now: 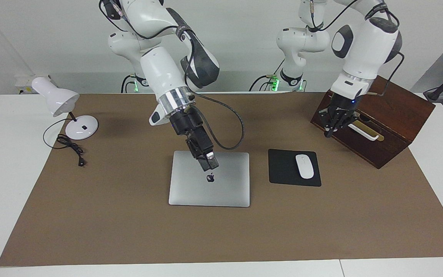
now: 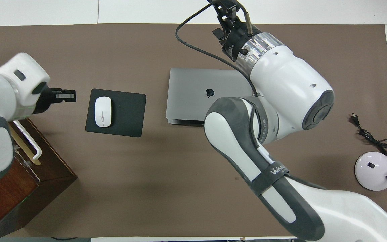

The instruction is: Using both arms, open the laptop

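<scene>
The silver-grey laptop (image 1: 229,188) lies closed on the brown mat, its dark apple logo facing up; it also shows in the overhead view (image 2: 193,97). My right gripper (image 1: 209,163) is open, tilted down, high over the lid's middle just beside the logo. It does not touch the lid. In the overhead view it shows at the top edge (image 2: 228,10). My left gripper (image 1: 331,130) is shut and empty, hanging over the wooden box's edge toward the mouse pad. It also shows in the overhead view (image 2: 67,95).
A black mouse pad (image 1: 283,169) with a white mouse (image 1: 305,166) lies beside the laptop toward the left arm's end. A dark wooden box (image 1: 390,127) with a white handle stands past it. A white desk lamp (image 1: 58,100) and its cord (image 1: 69,146) are at the right arm's end.
</scene>
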{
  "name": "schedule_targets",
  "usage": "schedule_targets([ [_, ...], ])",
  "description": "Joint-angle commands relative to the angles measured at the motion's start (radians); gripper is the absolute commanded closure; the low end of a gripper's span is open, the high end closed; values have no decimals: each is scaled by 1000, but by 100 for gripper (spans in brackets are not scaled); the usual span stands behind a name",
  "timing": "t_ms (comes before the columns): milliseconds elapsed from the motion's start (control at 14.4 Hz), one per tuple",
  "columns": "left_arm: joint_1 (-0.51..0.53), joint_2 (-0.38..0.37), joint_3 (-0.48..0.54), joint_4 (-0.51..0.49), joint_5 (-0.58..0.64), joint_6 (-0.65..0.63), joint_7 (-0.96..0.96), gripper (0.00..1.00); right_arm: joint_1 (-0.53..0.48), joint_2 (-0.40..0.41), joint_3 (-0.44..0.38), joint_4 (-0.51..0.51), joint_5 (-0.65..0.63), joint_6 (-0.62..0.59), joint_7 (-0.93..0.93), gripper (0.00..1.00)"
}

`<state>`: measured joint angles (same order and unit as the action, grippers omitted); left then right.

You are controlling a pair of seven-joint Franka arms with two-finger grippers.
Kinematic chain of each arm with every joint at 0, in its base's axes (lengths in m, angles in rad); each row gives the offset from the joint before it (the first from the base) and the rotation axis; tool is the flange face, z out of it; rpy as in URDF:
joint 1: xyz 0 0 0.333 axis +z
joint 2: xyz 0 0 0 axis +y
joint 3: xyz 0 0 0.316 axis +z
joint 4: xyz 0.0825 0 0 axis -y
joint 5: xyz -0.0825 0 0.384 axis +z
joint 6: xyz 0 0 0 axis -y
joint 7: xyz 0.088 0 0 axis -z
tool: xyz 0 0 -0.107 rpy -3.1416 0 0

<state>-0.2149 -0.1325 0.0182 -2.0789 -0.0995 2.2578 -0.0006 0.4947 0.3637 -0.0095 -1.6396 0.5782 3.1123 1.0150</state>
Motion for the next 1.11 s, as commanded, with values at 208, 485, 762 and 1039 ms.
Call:
schedule_targets([
  [208,-138,-196,12,-380,-9,291,82,100,59,40,0,-26,28,150,74,2],
  [485,-228,-257,12,-547,-9,483,162,100,106,70,0,-28,40,236,143,2],
  [762,-313,-202,12,-627,-9,721,163,100,163,57,0,-109,115,311,146,2],
  [1039,-368,-96,12,-647,-9,900,163,100,194,-3,0,-248,144,384,140,2],
])
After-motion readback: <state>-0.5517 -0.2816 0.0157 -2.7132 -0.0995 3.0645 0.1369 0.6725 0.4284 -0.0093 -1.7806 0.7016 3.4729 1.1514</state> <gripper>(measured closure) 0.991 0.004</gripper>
